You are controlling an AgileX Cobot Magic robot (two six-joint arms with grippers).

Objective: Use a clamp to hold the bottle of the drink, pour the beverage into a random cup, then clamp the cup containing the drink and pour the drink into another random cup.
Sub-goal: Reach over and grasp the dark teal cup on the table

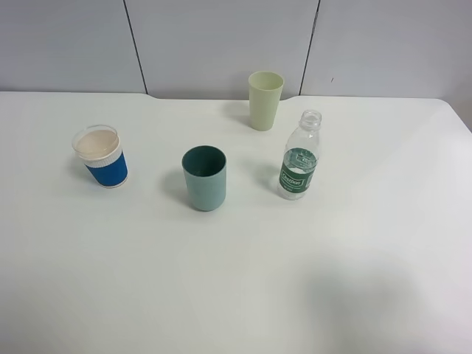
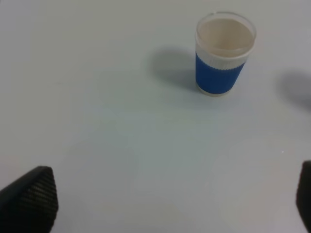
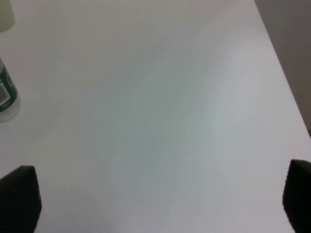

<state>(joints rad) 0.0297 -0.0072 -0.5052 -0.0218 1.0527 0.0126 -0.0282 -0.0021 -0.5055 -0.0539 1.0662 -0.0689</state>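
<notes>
Two pairs of jaws stand spread wide, pinching nothing. Ahead of the right pair, off to one side, the bottle (image 1: 299, 166) stands upright on the surface (image 1: 236, 280), probably uncapped, right of the teal tumbler (image 1: 204, 181); the right arm looks nearer to it.

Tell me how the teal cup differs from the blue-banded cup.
The teal cup is one colour, darker inside; the blue-banded cup has a white rim and cream inside. The teal cup has nearly straight sides; the blue-banded cup tapers toward its base. The teal cup stands mid-table, the blue-banded cup further left. Both stand upright, without handles.
</notes>
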